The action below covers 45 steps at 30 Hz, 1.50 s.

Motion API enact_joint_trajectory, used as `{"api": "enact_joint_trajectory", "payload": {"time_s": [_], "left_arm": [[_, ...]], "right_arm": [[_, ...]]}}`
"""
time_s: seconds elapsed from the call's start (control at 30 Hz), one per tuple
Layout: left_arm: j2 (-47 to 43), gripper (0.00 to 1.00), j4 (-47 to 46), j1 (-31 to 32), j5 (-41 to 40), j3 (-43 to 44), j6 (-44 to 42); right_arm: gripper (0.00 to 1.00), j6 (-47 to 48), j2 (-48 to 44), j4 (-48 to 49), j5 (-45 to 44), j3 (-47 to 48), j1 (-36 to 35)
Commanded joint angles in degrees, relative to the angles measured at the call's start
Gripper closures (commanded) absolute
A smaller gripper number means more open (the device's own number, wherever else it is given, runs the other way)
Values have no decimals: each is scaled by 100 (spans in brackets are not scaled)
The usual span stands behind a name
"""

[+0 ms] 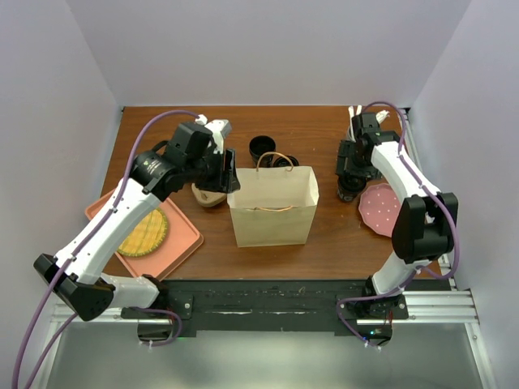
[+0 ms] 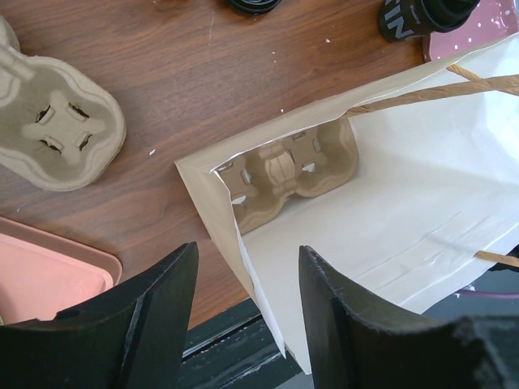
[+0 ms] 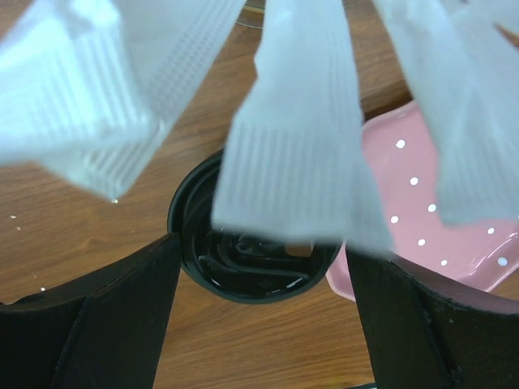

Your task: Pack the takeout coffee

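Note:
The takeout coffee (image 3: 243, 279), a black cup with a black sip lid, stands upright on the table beside a pink plate (image 3: 438, 211). My right gripper (image 3: 263, 250) is open, right above it, with a finger on either side of the lid and not touching it. White strips hang blurred across that view. In the top view the gripper (image 1: 350, 180) covers only the back edge of the cup (image 1: 349, 194). The brown paper bag (image 1: 272, 207) stands open mid-table. My left gripper (image 2: 247, 253) is open, with the bag's left edge (image 2: 243, 243) between its fingers. A cardboard carrier (image 2: 296, 166) lies inside the bag.
A second cardboard carrier (image 2: 53, 134) lies left of the bag. A salmon tray (image 1: 182, 243) holds a yellow round item at front left. A lidless black cup (image 1: 261, 147) and a black lid (image 1: 287, 161) stand behind the bag. The pink plate (image 1: 379, 207) is at right.

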<state>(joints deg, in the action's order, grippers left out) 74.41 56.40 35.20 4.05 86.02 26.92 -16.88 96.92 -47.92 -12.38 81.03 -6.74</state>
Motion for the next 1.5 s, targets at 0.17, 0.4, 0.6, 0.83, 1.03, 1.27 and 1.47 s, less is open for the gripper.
{"api": "enact_joint_trajectory", "payload": {"time_s": [0.17, 0.4, 0.6, 0.83, 1.03, 1.27, 1.47], "left_arm": [[47, 42, -112, -57, -10, 196, -46], [64, 42, -121, -48, -1, 205, -46], [91, 42, -112, -48, 8, 266, -64], [275, 42, -33, -57, -107, 503, -99], [512, 47, -42, -57, -185, 591, -90], [802, 88, -76, -57, -582, 802, -528], [330, 100, -717, -4, 68, 191, -776]], "right_arm": [[16, -25, 37, 231, 52, -61, 6], [21, -17, 72, 222, 69, -61, 6], [24, -43, 55, 187, 78, -96, 6], [34, -34, -129, 90, 280, -114, -2], [38, 18, -603, -24, 421, -404, -99], [40, 27, -1157, -95, 711, -860, -318], [41, 71, -1659, -261, 877, -1072, -486]]}}
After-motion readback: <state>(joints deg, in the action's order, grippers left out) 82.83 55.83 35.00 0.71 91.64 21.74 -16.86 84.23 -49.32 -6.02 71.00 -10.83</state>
